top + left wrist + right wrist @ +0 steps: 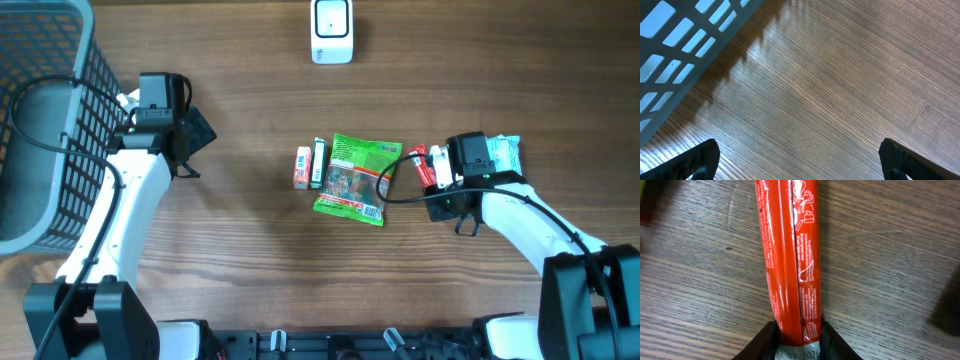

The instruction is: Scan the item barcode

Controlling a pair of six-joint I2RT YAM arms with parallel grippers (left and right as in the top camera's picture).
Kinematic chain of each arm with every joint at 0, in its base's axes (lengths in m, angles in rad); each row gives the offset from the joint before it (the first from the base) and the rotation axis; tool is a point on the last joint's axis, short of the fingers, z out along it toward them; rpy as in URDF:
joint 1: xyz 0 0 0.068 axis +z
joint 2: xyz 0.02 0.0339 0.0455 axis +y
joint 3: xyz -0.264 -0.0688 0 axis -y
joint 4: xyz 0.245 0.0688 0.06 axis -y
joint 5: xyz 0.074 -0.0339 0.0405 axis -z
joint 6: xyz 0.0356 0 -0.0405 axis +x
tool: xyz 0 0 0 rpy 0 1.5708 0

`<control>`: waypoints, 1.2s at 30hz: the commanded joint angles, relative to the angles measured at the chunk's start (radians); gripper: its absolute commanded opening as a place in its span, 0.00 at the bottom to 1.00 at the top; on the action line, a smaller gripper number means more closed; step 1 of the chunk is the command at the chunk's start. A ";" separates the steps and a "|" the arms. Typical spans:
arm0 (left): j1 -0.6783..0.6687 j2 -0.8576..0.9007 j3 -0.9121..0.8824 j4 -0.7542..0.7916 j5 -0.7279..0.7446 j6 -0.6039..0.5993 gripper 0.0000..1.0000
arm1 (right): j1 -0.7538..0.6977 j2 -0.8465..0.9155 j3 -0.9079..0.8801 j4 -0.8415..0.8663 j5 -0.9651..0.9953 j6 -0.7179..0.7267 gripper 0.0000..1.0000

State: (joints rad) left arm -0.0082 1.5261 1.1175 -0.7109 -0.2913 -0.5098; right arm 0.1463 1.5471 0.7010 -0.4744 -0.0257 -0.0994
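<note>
- The right gripper is narrowed on the near end of a red packet, its black pads against both long edges. The packet lies flat on the wooden table, just right of a green snack bag.
- The left gripper hangs wide open and empty over bare wood beside the grey basket.
- The hold sits at the very tip of a slim, glossy packet. A firm, centred squeeze before lifting should keep it from pivoting or slipping. The barcode face must then be turned toward the white scanner at the table's far edge.
- Only the right wrist view shows the pad contact, the packet's seam and a printed date. No barcode can be made out there.
- Only the overhead view shows the scanner and the neighbouring items, but there the gripper's body hides the grasp.
</note>
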 commanded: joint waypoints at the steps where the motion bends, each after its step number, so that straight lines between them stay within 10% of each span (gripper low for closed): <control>1: 0.004 0.005 0.001 0.003 -0.013 0.008 1.00 | 0.000 -0.001 0.028 -0.034 -0.092 -0.002 0.37; 22: 0.004 0.005 0.001 0.003 -0.013 0.008 1.00 | -0.124 -0.028 0.025 -0.032 -0.235 0.024 0.44; 36: 0.004 0.005 0.001 0.003 -0.013 0.008 1.00 | -0.124 0.067 0.025 -0.047 -0.216 0.024 0.16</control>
State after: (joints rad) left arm -0.0082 1.5261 1.1175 -0.7109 -0.2909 -0.5098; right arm 0.0223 1.5852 0.7319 -0.5102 -0.2436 -0.0765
